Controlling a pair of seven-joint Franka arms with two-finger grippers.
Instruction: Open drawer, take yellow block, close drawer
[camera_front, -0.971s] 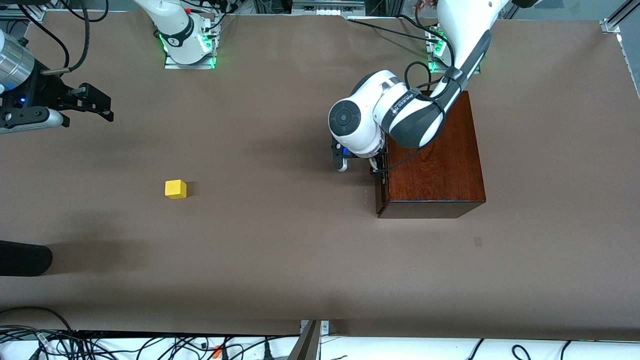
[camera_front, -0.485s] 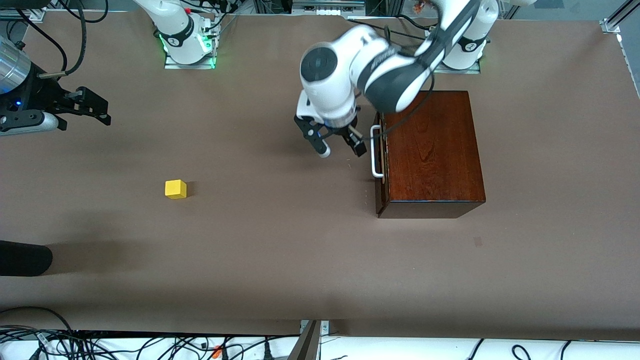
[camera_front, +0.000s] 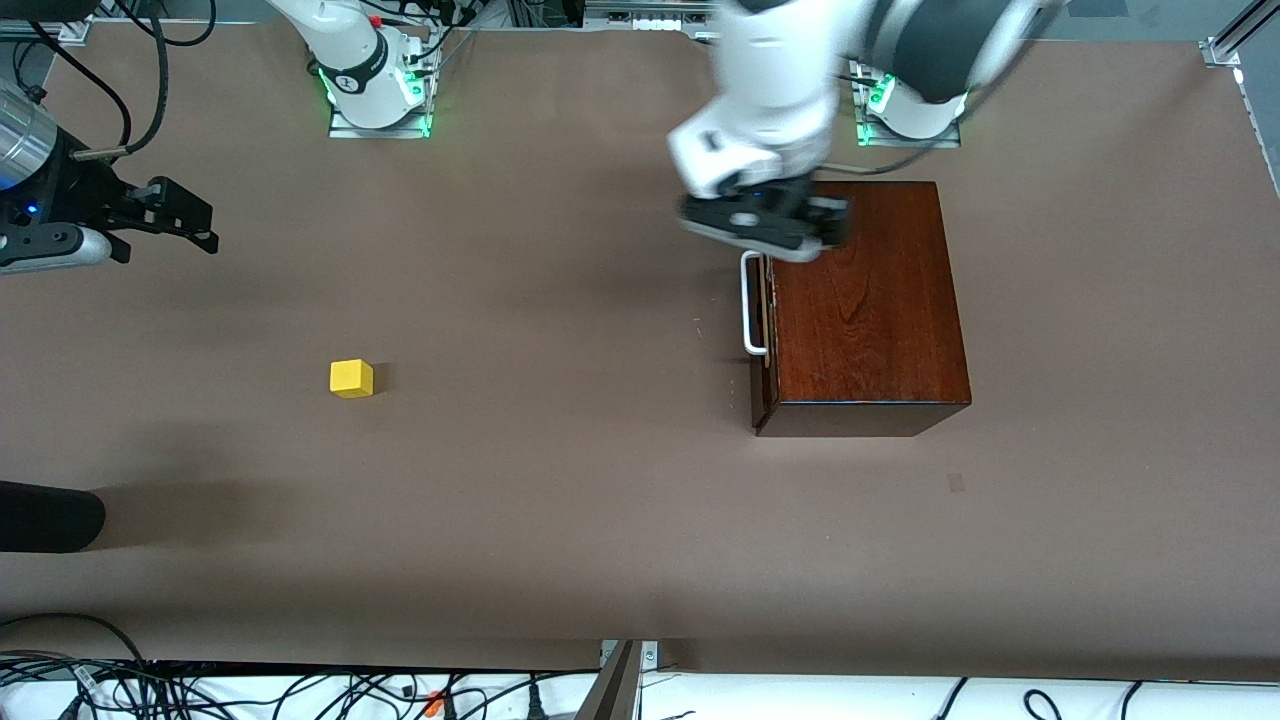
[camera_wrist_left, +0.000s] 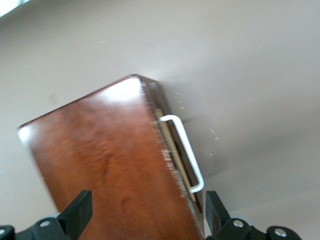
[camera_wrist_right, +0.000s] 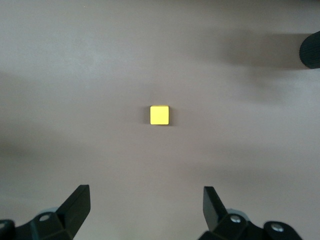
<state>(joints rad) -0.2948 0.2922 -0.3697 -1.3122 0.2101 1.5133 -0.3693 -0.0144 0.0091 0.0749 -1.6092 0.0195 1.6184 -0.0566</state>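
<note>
The yellow block (camera_front: 351, 378) lies on the brown table toward the right arm's end, out in the open. It also shows in the right wrist view (camera_wrist_right: 159, 115). The drawer (camera_front: 761, 330) sits pushed into the dark reddish-brown box (camera_front: 865, 300); its white handle (camera_front: 748, 305) is free. In the left wrist view the handle (camera_wrist_left: 185, 150) shows with a thin pale strip beside the drawer front. My left gripper (camera_front: 765, 228) is open and empty, up in the air over the box's corner by the handle (camera_wrist_left: 146, 215). My right gripper (camera_front: 205, 225) (camera_wrist_right: 146, 210) is open and empty, high over the block.
A black rounded object (camera_front: 45, 515) juts in at the table's edge toward the right arm's end, nearer the front camera than the block; it also shows in the right wrist view (camera_wrist_right: 310, 50). Cables (camera_front: 200, 690) run along the front edge.
My left gripper has risen from the drawer handle and swung up over the box's corner, leaving the handle uncovered. The block, the box and my right gripper have hardly moved.
</note>
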